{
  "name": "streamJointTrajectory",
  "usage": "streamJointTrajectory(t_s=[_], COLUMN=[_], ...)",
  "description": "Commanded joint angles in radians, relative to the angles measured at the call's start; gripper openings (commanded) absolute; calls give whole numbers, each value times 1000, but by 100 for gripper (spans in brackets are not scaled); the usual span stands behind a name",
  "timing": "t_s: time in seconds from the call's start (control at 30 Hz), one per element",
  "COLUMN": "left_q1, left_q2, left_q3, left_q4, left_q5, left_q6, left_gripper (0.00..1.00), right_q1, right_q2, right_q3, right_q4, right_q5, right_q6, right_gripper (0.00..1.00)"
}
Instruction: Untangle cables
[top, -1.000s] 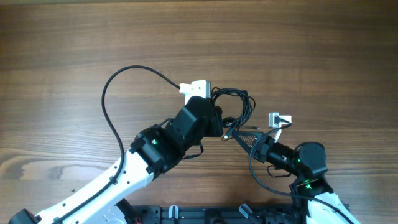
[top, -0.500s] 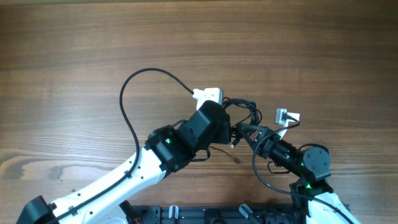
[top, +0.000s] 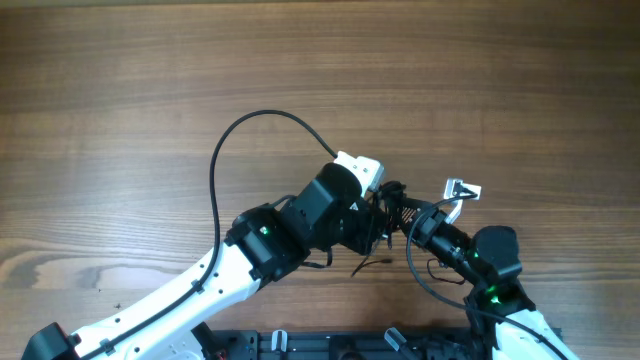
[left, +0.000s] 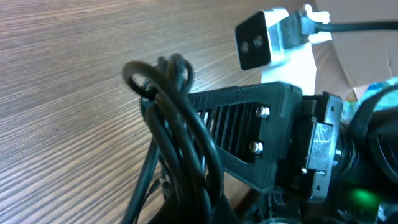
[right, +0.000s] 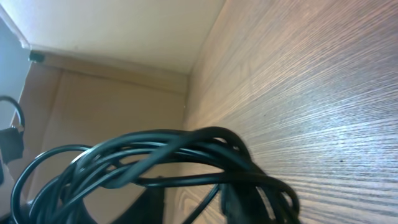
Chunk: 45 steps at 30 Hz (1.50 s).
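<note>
The cables (top: 392, 207) are a tangled bunch of thin black cords between my two grippers, right of the table's middle. One loose end (top: 366, 266) trails toward the front edge. My left gripper (top: 380, 222) comes in from the left and is shut on the bunch. In the left wrist view the cords (left: 177, 130) rise from its jaws, which they hide. My right gripper (top: 408, 215) comes in from the right and is partly open at the same bunch. Its finger (left: 249, 134) shows in the left wrist view. In the right wrist view the loops (right: 168, 158) fill the foreground.
The bare wooden table (top: 450, 80) stretches behind and to both sides. The left arm's own thicker black wire (top: 215, 170) arcs out to the left of the arm. White camera housings sit on the left wrist (top: 360, 166) and right wrist (top: 460, 189).
My left arm has moved right and its wire loop with it. The right gripper has closed in on the bunch. The cable loops have drawn into a tighter clump between the grippers.
</note>
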<state>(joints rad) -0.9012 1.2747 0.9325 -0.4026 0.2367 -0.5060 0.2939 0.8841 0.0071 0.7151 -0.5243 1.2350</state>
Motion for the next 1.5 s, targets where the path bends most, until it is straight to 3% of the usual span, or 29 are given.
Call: streamJointTrajectory(t_s=[0.0,0.17,0.27,0.33,0.5,0.73,0.93,1.17,1.33,1.47], left_q1=[-8,5,52,93,238,402,420,382,363,361], left_q2=[-46,-46,-46,-46,-47,-47,-47,-47,-47,-47], left_q3=[14,14,14,14,14,14,14,14,14,14], left_q4=[24,24,-51,-69,-81,-77,-55,-58,-58,-54], left_q5=[159,44,-86,-101,-100,-101,-100,-100,-96,-47], left_q6=[58,58,57,57,-54,-496,-881,-1064,-1147,-1231], left_gripper=[4,4,4,4,4,4,4,4,4,4], right_q1=[-9,-9,-14,-14,-61,-72,-34,144,296,363], right_q2=[10,10,9,9,9,9,9,9,47,126], right_q3=[-2,-2,-2,-2,-2,-2,-2,-2,-2,21], right_q4=[-18,55,154,148,150,-2,7,97,115,126], right_q5=[27,-26,-59,-51,-54,-140,-270,-128,88,191], right_q6=[-32,-78,-95,-95,-45,-16,-396,-477,-480,-480], right_gripper=[41,58,92,100,100,100,100,100,100,93])
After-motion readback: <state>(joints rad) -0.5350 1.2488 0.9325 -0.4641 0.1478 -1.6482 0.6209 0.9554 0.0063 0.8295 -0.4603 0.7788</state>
